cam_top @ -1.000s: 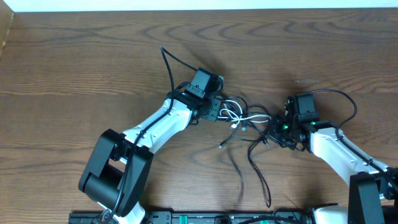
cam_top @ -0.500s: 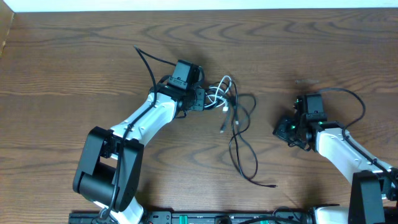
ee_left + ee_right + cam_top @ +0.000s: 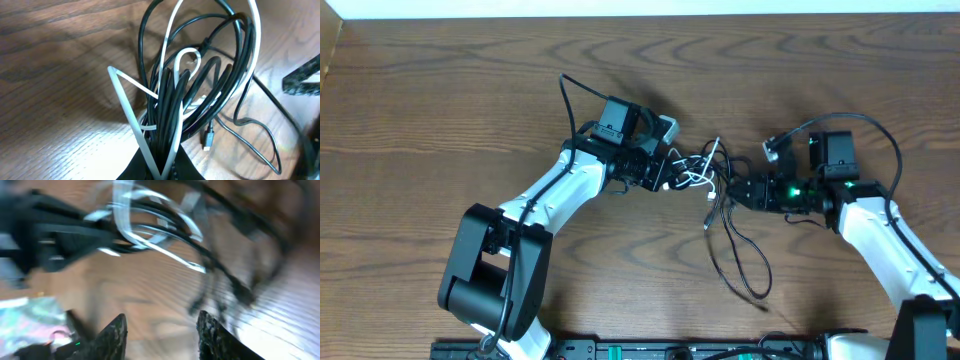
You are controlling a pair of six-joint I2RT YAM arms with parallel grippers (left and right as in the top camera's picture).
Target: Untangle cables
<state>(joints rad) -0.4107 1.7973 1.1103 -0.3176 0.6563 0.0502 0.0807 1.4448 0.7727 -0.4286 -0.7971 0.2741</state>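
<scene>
While left hand pinches cables, right hand spread, just beside them.

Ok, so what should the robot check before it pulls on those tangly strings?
1. Left gripper pinching the black cable and white cable: ok.
2. Right gripper open and empty: ok.
3. Right gripper close to the tangle: ok.
4. Which strand the right gripper lines up with: cannot tell, its view is blurred.
5. Cables separated: not ok, looped together.
6. Black cable's loose loop lying free on the table: ok.
</scene>
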